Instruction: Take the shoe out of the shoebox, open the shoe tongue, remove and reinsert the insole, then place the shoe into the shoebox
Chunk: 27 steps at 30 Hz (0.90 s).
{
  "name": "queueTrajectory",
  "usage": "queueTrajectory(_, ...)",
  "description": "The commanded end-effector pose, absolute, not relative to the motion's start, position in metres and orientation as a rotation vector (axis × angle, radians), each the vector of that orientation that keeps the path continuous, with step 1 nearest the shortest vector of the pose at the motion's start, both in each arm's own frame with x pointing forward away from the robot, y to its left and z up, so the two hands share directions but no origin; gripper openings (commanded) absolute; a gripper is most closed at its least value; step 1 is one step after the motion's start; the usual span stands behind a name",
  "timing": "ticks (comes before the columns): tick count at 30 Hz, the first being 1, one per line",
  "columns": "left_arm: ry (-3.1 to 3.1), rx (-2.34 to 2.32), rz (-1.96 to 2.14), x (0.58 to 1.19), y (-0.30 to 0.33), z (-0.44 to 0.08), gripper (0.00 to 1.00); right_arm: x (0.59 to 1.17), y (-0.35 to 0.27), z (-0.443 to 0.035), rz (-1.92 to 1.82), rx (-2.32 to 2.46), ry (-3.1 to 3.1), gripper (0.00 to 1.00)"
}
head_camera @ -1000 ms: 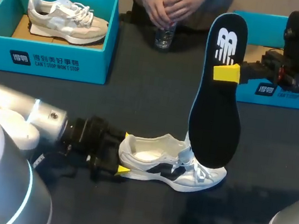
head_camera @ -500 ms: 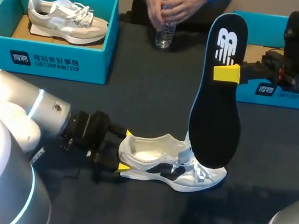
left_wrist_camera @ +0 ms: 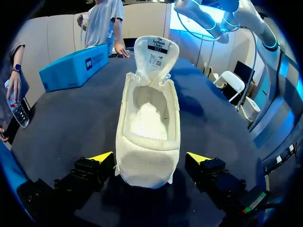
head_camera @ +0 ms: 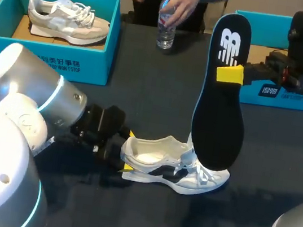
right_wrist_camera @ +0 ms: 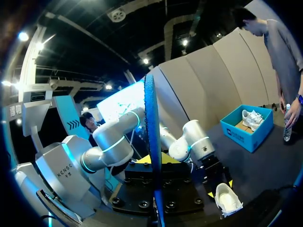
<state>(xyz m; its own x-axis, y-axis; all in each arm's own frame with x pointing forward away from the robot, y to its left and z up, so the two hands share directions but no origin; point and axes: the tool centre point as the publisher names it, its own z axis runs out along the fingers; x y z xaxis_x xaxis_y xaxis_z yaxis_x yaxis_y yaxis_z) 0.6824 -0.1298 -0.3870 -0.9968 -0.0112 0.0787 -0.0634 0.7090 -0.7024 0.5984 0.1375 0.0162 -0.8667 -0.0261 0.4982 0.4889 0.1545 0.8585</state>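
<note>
**Kid one:** Where is the shoe?

**Kid two:** The shoe [head_camera: 174, 171] sits on its sole on the dark table [head_camera: 141, 106]. It is in the lower middle of the frame, with its toe to the right.

**Kid one:** Is a hand holding it?

**Kid two:** No. The left hand [head_camera: 129, 151] is at the heel. Its two yellow fingers are apart, one on each side of the heel. They are very close, but there is a thin gap by one finger.

**Kid one:** What about the tongue?

**Kid two:** The tongue [left_wrist_camera: 156, 54] stands up, far ahead of the left hand. You can look right down into the white inside of the shoe.

**Kid one:** And the insole?

**Kid two:** The black insole [head_camera: 219, 112] stands up tall, right of the middle of the frame. The right hand [head_camera: 230, 74] is clamped on it near its top end. Its low end is over the front of the shoe. I cannot tell if they touch.

**Kid one:** Any boxes?

**Kid two:** The left box [head_camera: 50, 63] is in the upper left, with another shoe [head_camera: 68, 18] inside. The right box [head_camera: 291, 97] is in the upper right, partly behind the right arm. At the top middle, a person's hand [head_camera: 185, 4] holds a bottle [head_camera: 165, 21] standing on the table.
</note>
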Motion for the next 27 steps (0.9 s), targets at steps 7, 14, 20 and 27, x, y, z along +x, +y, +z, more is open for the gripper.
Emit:
queueTrajectory(7,-2.982,-0.018,0.936,0.679,-0.119,-0.372,1.0,0.601,0.141,0.016,-1.754,-0.439,-2.042,0.0)
queueTrajectory(14,-2.984,-0.01,0.692,0.68,-0.118,-0.37,1.0,0.601,0.141,0.016,-1.754,-0.439,-2.042,0.0)
queueTrajectory(20,-3.002,-0.035,0.508,0.677,-0.118,-0.364,1.0,0.601,0.141,0.016,-1.754,-0.439,-2.042,0.0)
queueTrajectory(27,-3.002,-0.035,0.508,0.677,-0.118,-0.364,1.0,0.601,0.141,0.016,-1.754,-0.439,-2.042,0.0)
